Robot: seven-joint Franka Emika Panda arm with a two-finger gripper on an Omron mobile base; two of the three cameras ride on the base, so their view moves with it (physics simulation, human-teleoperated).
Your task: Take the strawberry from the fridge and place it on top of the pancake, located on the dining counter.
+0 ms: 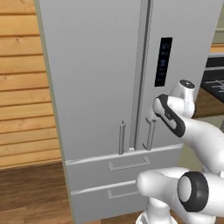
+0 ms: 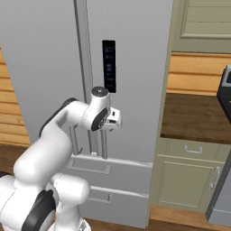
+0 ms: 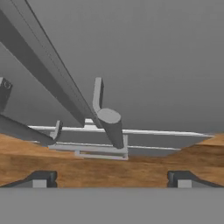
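Observation:
The fridge [image 1: 96,78] stands right in front of me, tall and light grey, with both doors shut. My gripper [image 3: 111,179] is open, its two fingertips [image 3: 41,178] spread wide with nothing between them. It hovers just short of the right door's bar handle [image 3: 111,127], near that bar's upper end. From the right base view the hand [image 2: 113,118] sits close to the same handle [image 2: 104,142]. The left door's handle [image 1: 122,138] is beside it. The strawberry is hidden behind the shut doors. The pancake and the dining counter are out of view.
Two drawers [image 1: 127,164] lie below the fridge doors. A wooden plank wall [image 1: 22,87] runs to the left. To the right are olive cabinets [image 2: 194,180] under a dark brown counter [image 2: 194,117], with a dark stove [image 1: 216,83] beyond.

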